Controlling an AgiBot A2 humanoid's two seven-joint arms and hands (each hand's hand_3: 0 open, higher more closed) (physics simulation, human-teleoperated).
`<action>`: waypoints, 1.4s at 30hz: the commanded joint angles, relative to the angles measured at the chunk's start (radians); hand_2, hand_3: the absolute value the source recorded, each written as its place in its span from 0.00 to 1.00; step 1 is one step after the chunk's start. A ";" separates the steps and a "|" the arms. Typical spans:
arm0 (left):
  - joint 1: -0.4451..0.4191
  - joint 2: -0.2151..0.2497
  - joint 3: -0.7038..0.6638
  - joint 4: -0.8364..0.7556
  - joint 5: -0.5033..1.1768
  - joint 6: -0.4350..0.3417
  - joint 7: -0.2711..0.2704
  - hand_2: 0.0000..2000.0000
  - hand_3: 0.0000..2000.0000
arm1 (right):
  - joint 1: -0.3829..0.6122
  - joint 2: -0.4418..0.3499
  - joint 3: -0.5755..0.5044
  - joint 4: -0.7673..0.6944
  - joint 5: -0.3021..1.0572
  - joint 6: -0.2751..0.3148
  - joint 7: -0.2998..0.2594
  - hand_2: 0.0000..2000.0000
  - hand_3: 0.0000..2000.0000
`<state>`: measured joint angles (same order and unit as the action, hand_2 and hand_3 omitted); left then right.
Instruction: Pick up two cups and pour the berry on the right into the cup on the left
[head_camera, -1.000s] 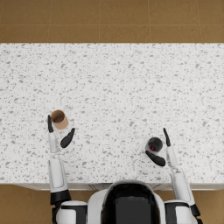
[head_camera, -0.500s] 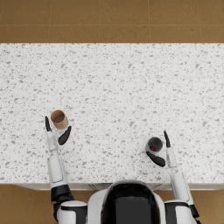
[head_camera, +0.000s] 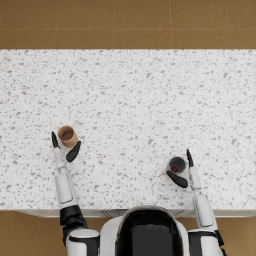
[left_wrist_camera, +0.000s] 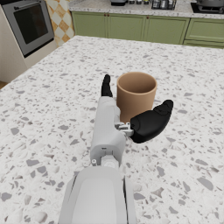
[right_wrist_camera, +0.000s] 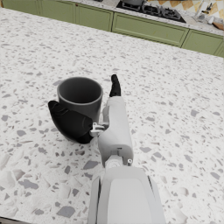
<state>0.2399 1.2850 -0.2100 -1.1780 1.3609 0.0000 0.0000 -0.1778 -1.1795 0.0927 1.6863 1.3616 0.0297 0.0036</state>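
On speckled terrazzo counter (head_camera: 130, 100), cylindrical tan cup (head_camera: 67, 135), grey cup (head_camera: 177, 164)

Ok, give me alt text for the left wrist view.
The robot's left hand sits open around a tan cup standing upright on a speckled countertop, fingers either side. Green cabinets and an oven stand behind.

Bench (head_camera: 130, 100): carries two cups, well apart, neither at its front edge. Left cup (head_camera: 67, 135): upright, set between the fingers of the left robot hand (head_camera: 64, 148). Right cup (head_camera: 176, 165): upright, berry (head_camera: 174, 169) inside, set between the fingers of the right robot hand (head_camera: 183, 170).
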 joint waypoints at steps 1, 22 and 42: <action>0.029 -0.001 -0.001 0.020 0.000 0.000 0.000 0.00 0.00 | 0.012 -0.006 -0.005 -0.015 0.000 0.003 0.000 0.00 0.00; 0.174 0.022 0.018 0.245 0.000 0.000 -0.002 0.00 0.00 | 0.069 -0.072 0.025 -0.076 0.000 -0.019 -0.004 0.00 0.00; 0.139 0.043 0.001 0.147 0.000 -0.021 -0.005 1.00 0.64 | 0.099 -0.118 -0.010 -0.013 0.000 0.043 0.001 1.00 0.64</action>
<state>0.3807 1.3295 -0.1951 -0.9758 1.3612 -0.0218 -0.0047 -0.0847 -1.2980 0.0820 1.6552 1.3618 0.0746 0.0049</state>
